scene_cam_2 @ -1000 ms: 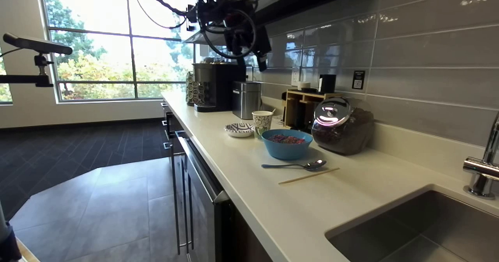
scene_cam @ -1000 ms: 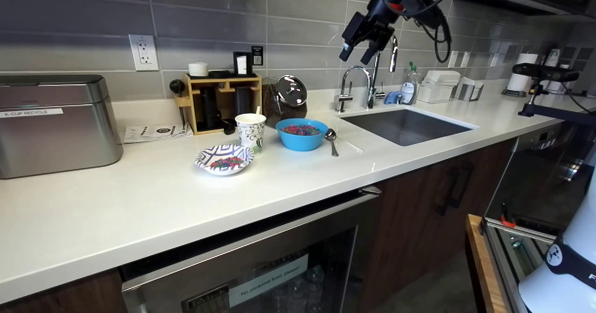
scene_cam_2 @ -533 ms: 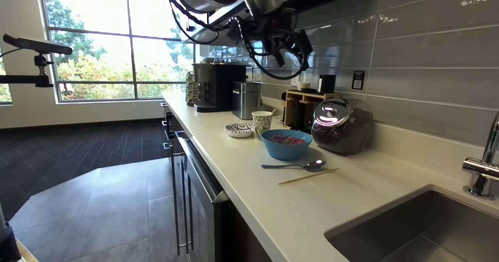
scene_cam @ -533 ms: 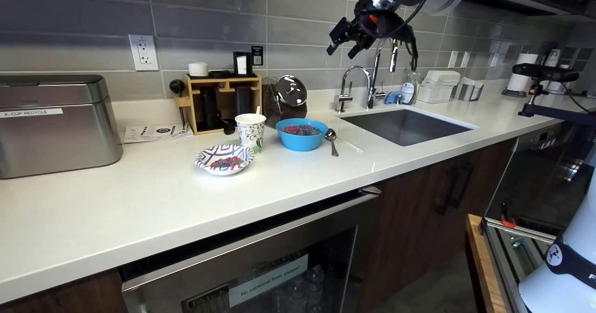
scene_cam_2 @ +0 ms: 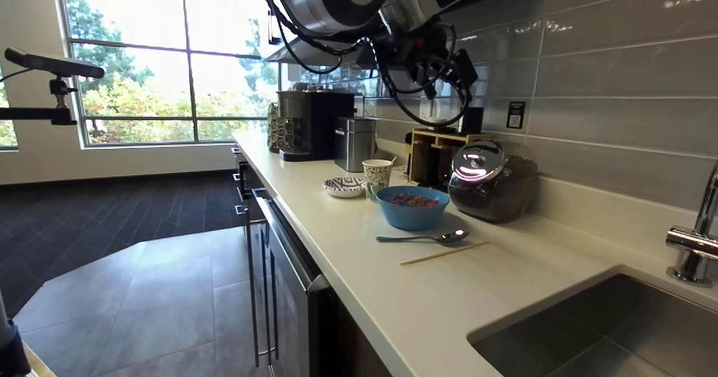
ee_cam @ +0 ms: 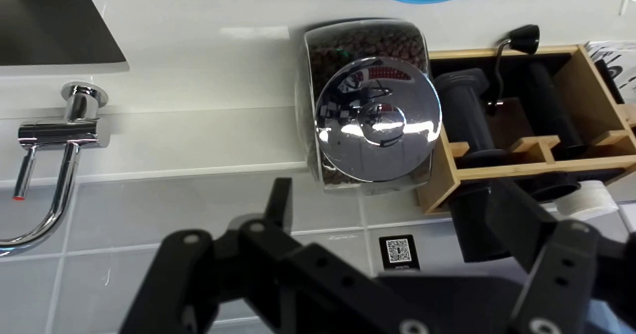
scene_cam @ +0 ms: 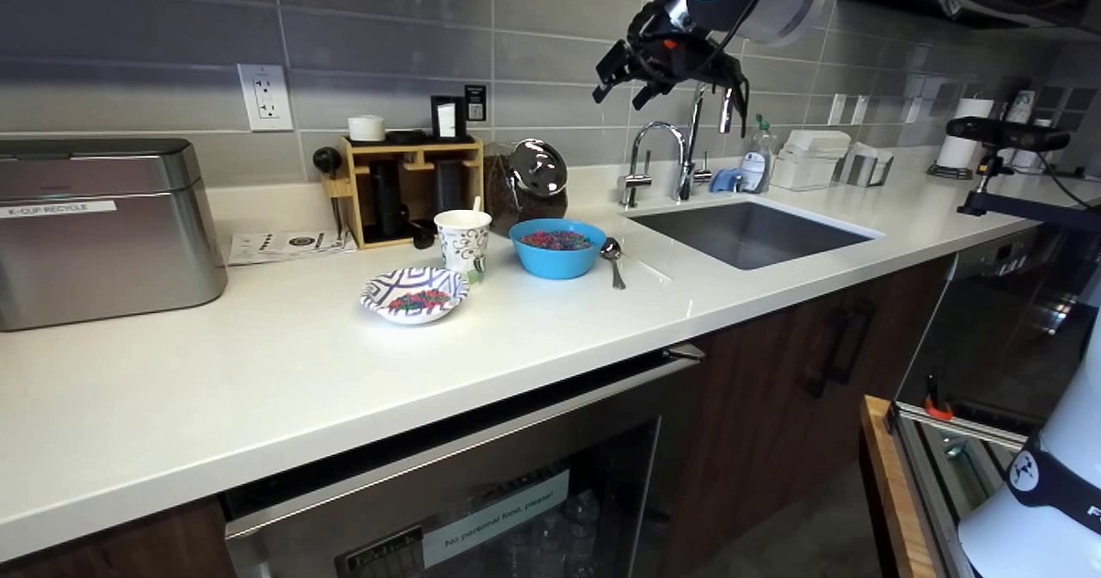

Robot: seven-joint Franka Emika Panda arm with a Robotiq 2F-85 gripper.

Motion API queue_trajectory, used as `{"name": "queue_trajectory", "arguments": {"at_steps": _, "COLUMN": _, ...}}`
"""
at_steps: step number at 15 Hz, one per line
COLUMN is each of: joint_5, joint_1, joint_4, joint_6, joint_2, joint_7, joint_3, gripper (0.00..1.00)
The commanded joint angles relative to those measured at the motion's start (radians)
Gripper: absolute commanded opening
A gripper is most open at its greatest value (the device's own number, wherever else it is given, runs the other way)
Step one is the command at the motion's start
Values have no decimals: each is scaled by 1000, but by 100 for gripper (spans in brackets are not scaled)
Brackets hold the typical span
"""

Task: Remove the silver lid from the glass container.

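Silver lid point(scene_cam_2: 478, 161) is sitting on the mouth of the glass container point(scene_cam_2: 499, 193) in both exterior views, tipped at a slant, so removal-wise nothing's done yet. The container stands at the back of the bench point(scene_cam: 284, 372), behind the blue bowl point(scene_cam_2: 412, 214) and just beside the wooden rack point(ee_cam: 546, 168) (can't tell if those two touch). My claw point(ee_cam: 396, 201) is up in the air, higher than the lid and apart from it, spread wide with nothing in it. I reckon I'm at the lining-up stage. What's left, the way I read it: reach in, get a grip on the knob point(ee_cam: 382, 125) or the edge, pull the lid clear.

Stuff I can't make out: how tightly the lid sits, because the seam under it doesn't really show. All the reflections make the knob's height anyone's guess too. In an exterior view the bowl hides part of the container's base, and in the wrist view that same bowl is mostly cut off at the top. Also, cables point(scene_cam_2: 383, 74) loop right by my claw, so its tips are a mess to sort out there.
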Motion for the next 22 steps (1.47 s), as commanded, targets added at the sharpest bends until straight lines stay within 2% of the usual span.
{"name": "queue_trajectory", "arguments": {"at_steps": 1, "joint_5": -1, "joint_1": -12, "joint_4": 2, "joint_6": -2, "joint_2": 0, "joint_7": 3, "joint_3": 12, "gripper": 100}}
{"name": "queue_trajectory", "arguments": {"at_steps": 5, "joint_5": 53, "joint_1": 17, "joint_4": 53, "joint_6": -9, "joint_2": 78, "joint_7": -22, "joint_3": -7, "gripper": 100}}
{"name": "queue_trajectory", "arguments": {"at_steps": 11, "joint_5": 119, "joint_1": 14, "joint_4": 164, "joint_6": 13, "joint_2": 240, "joint_7": -18, "joint_3": 12, "gripper": 100}}
{"name": "queue_trajectory", "arguments": {"at_steps": 16, "joint_5": 109, "joint_1": 2, "joint_4": 292, "joint_6": -5, "joint_2": 359, "joint_7": -15, "joint_3": 17, "gripper": 100}}
{"name": "queue_trajectory", "arguments": {"at_steps": 22, "joint_5": 65, "joint_1": -25, "joint_4": 378, "joint_6": 2, "joint_2": 451, "joint_7": 3, "joint_3": 47, "gripper": 100}}
